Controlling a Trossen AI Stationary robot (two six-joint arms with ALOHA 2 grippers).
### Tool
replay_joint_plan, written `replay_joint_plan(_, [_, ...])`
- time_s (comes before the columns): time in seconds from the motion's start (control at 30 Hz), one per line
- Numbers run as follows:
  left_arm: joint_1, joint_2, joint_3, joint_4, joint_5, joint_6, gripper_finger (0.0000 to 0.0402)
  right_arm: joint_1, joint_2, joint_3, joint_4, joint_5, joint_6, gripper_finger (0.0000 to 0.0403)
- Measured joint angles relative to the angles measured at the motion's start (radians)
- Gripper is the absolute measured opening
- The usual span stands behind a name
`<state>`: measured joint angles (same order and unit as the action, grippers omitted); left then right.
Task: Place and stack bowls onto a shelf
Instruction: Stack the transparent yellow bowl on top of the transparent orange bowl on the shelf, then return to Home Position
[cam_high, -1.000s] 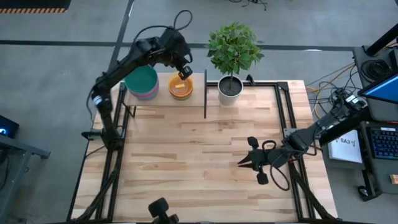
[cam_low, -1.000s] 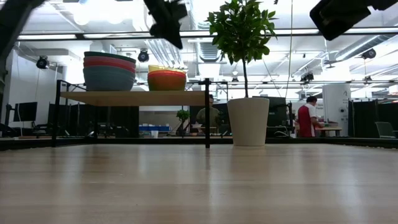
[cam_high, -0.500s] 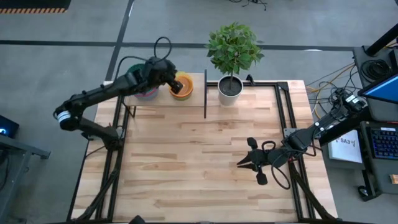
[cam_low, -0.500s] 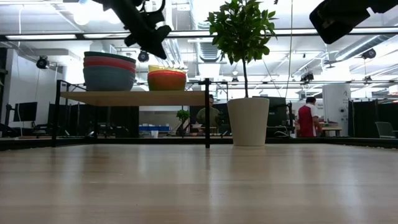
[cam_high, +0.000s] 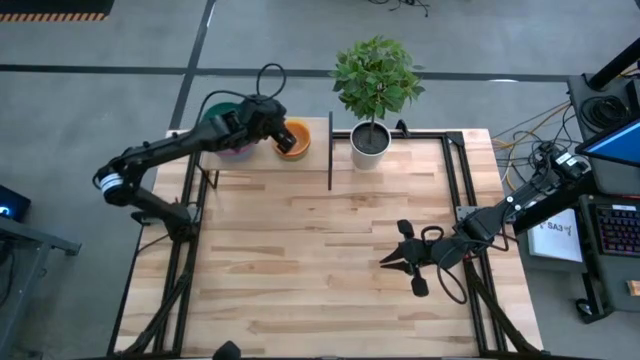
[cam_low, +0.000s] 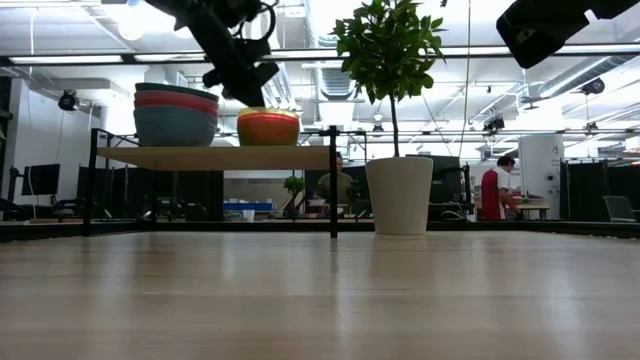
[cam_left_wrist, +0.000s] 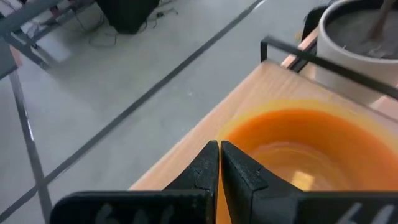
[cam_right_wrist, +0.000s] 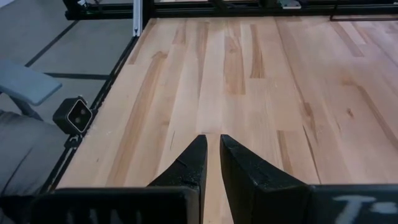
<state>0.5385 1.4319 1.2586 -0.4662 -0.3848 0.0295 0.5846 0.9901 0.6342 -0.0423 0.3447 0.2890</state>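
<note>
Bowls, left stack: on my feed, several nested round plastic bowls (cam_low: 175, 118) sit at the shelf's left end, teal lowest, red above, a dark rim on top.
Bowls, right stack: an orange bowl (cam_high: 293, 140) nests over a yellow rim, near the divider.
Left gripper: my left gripper (cam_left_wrist: 219, 163) hangs at the orange bowl's near rim, fingers pinched almost together, gripping nothing.
Shelf: a pale wood plank (cam_low: 215, 157) in a thin black frame, raised off the table.
Plant pot: a smooth white pot (cam_low: 399, 195) stands right of the divider (cam_high: 330, 150), holding a leafy plant.
Table: bare wood planks (cam_high: 320, 260) lie open between both arms.
Right gripper: my right gripper (cam_right_wrist: 211, 158) hovers well above the table, a little right of its middle, fingers nearly closed, empty.
</note>
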Motion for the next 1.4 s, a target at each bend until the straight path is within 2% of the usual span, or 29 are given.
replay_joint_plan(0.33, [-0.015,0.047,0.088,-0.065,-0.025,-0.013,0.0000,0.000,0.000,0.000,-0.004,0.000,0.000,0.0034])
replay_joint_plan(0.57, [-0.128,-0.018,0.070,-0.038,0.043,-0.006,0.0000,0.000,0.000,-0.001,-0.002,0.011,-0.053,0.0034])
replay_joint_plan(0.67, [-0.211,-0.076,-0.003,0.024,0.090,0.003,0.0000,0.000,0.000,-0.014,0.025,0.027,-0.099,0.0034])
replay_joint_plan(0.93, [-0.459,-0.329,-0.301,0.262,0.119,0.017,0.0000,-0.055,-0.032,-0.053,0.155,0.017,-0.277,0.0034])
replay_joint_plan(1.07, [-0.549,-0.479,-0.428,0.326,0.171,0.025,0.0000,-0.128,-0.089,-0.063,0.156,-0.085,-0.340,0.0034])
replay_joint_plan(1.2, [-0.588,-0.623,-0.537,0.385,0.212,0.024,0.0000,-0.213,-0.156,-0.083,0.159,-0.171,-0.370,0.0034])
replay_joint_plan(1.4, [-0.588,-0.807,-0.687,0.448,0.267,0.010,0.0000,-0.305,-0.245,-0.145,0.157,-0.198,-0.381,0.0034])
